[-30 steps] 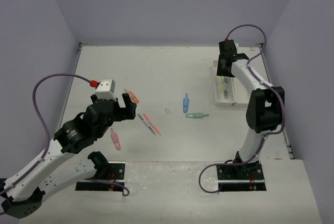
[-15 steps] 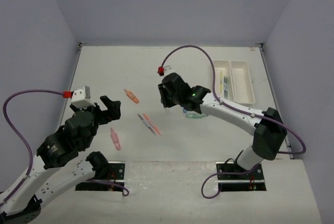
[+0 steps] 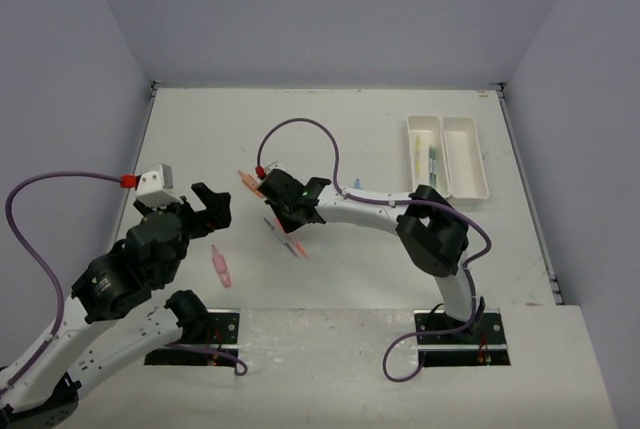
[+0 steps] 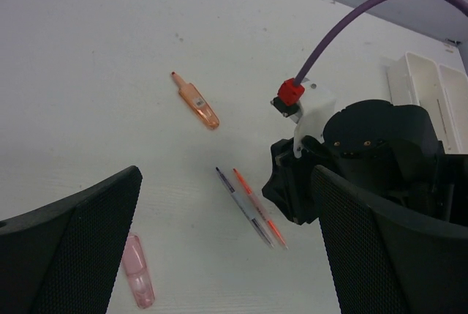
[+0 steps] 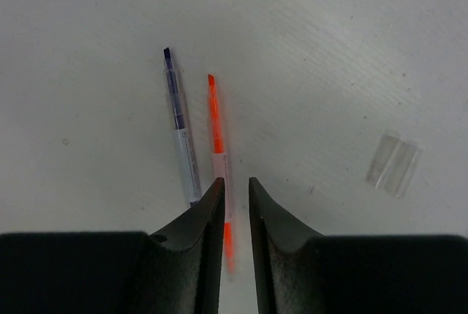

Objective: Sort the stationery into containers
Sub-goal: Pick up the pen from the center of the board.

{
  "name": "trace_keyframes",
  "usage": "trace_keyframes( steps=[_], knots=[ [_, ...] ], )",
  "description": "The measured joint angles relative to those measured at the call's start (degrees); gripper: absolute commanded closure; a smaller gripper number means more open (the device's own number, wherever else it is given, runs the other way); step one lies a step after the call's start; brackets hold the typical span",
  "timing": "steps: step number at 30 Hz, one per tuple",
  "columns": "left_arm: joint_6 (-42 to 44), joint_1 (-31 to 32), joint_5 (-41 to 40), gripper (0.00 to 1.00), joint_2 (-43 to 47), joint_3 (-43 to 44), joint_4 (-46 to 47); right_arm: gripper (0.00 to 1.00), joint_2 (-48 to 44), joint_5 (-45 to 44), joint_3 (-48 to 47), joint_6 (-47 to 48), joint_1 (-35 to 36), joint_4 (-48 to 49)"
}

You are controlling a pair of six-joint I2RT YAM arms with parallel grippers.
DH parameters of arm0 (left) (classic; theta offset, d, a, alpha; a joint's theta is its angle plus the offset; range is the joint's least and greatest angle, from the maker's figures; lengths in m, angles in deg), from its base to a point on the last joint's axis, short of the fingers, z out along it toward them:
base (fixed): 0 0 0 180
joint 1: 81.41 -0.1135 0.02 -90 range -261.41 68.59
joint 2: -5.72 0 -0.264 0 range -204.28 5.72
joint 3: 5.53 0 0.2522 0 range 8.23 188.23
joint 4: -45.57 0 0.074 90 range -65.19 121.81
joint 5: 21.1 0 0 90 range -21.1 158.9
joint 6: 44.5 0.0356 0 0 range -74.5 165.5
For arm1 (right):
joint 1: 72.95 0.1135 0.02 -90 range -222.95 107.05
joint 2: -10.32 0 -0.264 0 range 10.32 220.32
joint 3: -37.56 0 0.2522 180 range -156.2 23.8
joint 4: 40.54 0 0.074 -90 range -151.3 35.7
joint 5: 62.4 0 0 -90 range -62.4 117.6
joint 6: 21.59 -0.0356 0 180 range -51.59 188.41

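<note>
An orange pen [image 5: 216,120] and a blue-grey pen [image 5: 179,127] lie side by side on the table. My right gripper [image 5: 235,182] hovers low over the orange pen's near end; its jaws stand a narrow gap apart, and the pen runs under the left fingertip and through the gap. From above, the right gripper [image 3: 287,212] sits just behind the pen pair [image 3: 284,236]. My left gripper [image 4: 225,178] is wide open and empty, above the table. An orange marker [image 3: 252,184] and a pink marker [image 3: 221,265] lie loose. Two white containers [image 3: 466,149] stand at the back right.
The left container [image 3: 411,149] holds some pens. A blue marker [image 3: 356,185] peeks out behind the right arm. A small clear plastic piece [image 5: 393,166] lies right of the right gripper. The right arm stretches across the table's middle.
My right arm swung from the containers leftward across the table and came down over the pen pair, its jaws narrowing. My left arm drew back to the left, then held still.
</note>
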Motion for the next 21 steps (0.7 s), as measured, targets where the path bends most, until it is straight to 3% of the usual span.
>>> trace_keyframes(
  steps=[21],
  knots=[
    [0.21,0.0,0.38,0.0,-0.25,-0.24,0.02,0.83,5.45,-0.66,-2.18,0.06,2.02,-2.77]
  ],
)
